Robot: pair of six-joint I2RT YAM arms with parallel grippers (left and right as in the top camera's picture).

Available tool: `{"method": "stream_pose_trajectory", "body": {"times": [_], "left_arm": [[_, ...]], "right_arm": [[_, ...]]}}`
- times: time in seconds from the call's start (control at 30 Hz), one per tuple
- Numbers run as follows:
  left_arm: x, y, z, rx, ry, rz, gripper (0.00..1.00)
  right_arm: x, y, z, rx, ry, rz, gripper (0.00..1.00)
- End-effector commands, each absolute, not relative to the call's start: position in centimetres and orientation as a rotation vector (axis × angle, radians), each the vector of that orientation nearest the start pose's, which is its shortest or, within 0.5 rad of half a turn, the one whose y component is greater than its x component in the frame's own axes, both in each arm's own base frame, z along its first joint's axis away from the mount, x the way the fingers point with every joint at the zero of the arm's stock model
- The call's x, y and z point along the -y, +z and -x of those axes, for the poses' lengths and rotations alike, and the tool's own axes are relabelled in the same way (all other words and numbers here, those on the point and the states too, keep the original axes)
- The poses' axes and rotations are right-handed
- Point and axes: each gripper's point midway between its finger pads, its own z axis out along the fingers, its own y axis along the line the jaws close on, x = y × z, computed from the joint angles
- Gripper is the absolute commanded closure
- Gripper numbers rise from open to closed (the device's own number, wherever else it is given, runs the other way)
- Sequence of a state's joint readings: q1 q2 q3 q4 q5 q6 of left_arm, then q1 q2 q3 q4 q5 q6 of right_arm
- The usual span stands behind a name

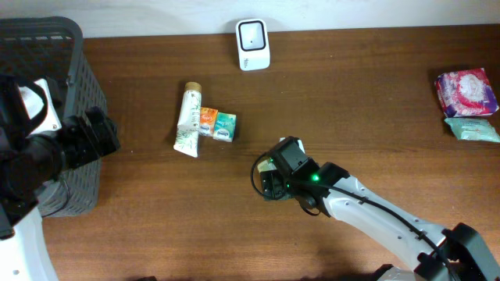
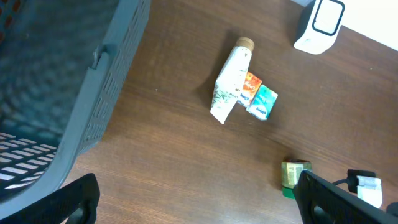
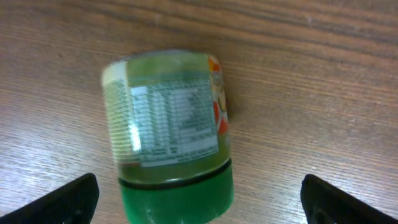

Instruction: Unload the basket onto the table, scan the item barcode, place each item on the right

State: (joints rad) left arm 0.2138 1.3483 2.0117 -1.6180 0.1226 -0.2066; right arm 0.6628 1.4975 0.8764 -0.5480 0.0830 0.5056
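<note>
Lying on its side on the brown wooden table (image 1: 156, 218), the small jar (image 3: 168, 124) with the green lid shows a white label of fine print turned upward, its lid toward the lower edge of the right wrist view; whether a barcode is among the print is too blurred to tell; the right gripper (image 3: 199, 202) hangs directly above the jar with its jaws spread wide, one finger showing at each lower corner of that view, neither touching the jar; the left gripper (image 2: 199, 202) is likewise spread wide with nothing between its fingers, held over the table beside the grey basket (image 1: 82, 86) at the left edge; the white scanner (image 1: 253, 44) stands at the far edge of the table, well apart from the jar; between scanner and jar lies a white tube (image 1: 188, 121) with a tan cap, and just beside it an orange box (image 1: 207, 121) and a teal box (image 1: 225, 126), side by side and touching; at the far right a pink packet (image 1: 466, 91) lies just above a pale green packet (image 1: 473, 129).
</note>
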Motion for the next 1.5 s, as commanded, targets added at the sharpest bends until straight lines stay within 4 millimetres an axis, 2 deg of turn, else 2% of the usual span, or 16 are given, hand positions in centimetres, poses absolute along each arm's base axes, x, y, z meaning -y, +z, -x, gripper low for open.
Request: {"method": "stream_pose_trajectory", "body": {"times": [0.0,0.2,0.3,0.37,0.47,0.5,0.63,0.7,0.83,0.93,1.0,1.07,1.13,1.23,1.37,1.47], "left_arm": [[-3.6,37.0,-25.7,-2.471,-0.154,0.496,0.01],[-3.6,37.0,-25.7,-2.471,-0.154,0.496,0.01],[-3.6,37.0,-25.7,-2.471,-0.154,0.496,0.01],[-3.6,37.0,-25.7,-2.471,-0.154,0.496,0.01],[-3.6,37.0,-25.7,-2.471,-0.154,0.496,0.01],[-3.6,37.0,-25.7,-2.471,-0.154,0.496,0.01],[-3.6,37.0,-25.7,-2.471,-0.154,0.496,0.01],[-3.6,37.0,-25.7,-2.471,-0.154,0.496,0.01],[-3.6,37.0,-25.7,-2.471,-0.154,0.496,0.01],[-3.6,37.0,-25.7,-2.471,-0.154,0.496,0.01],[-3.6,37.0,-25.7,-2.471,-0.154,0.496,0.01],[-3.6,37.0,-25.7,-2.472,-0.154,0.495,0.01],[-3.6,37.0,-25.7,-2.471,-0.154,0.496,0.01],[-3.6,37.0,-25.7,-2.471,-0.154,0.496,0.01],[-3.6,37.0,-25.7,-2.471,-0.154,0.496,0.01],[-3.6,37.0,-25.7,-2.471,-0.154,0.496,0.01]], "right_arm": [[-19.9,4.6,-26.5,-2.742,0.274,0.201,0.01],[-21.4,4.0,-27.1,-2.726,0.355,0.212,0.00],[-22.5,3.2,-28.7,-2.680,0.382,0.220,0.00],[-23.2,3.7,-29.6,-2.634,0.414,0.216,0.10],[-23.2,3.7,-29.8,-2.616,0.400,0.253,0.13],[-23.1,3.5,-29.7,-2.626,0.389,0.268,0.17],[-23.3,1.5,-29.2,-2.676,0.387,0.298,0.17],[-23.6,2.1,-29.6,-2.670,0.387,0.309,0.19],[-24.0,4.1,-30.1,-2.699,0.357,0.341,0.33],[-24.2,7.2,-31.1,-2.729,0.370,0.323,0.41],[-24.4,8.9,-31.4,-2.766,0.477,0.296,0.46],[-24.7,10.3,-31.3,-2.803,0.694,0.261,0.50],[-23.3,10.6,-30.8,-2.870,0.843,0.172,0.49],[-19.2,8.9,-29.0,-3.031,0.729,0.042,0.43],[-17.5,7.6,-25.9,-3.177,0.661,0.073,0.38],[-16.2,7.3,-24.6,-3.244,0.566,0.072,0.33]]}}
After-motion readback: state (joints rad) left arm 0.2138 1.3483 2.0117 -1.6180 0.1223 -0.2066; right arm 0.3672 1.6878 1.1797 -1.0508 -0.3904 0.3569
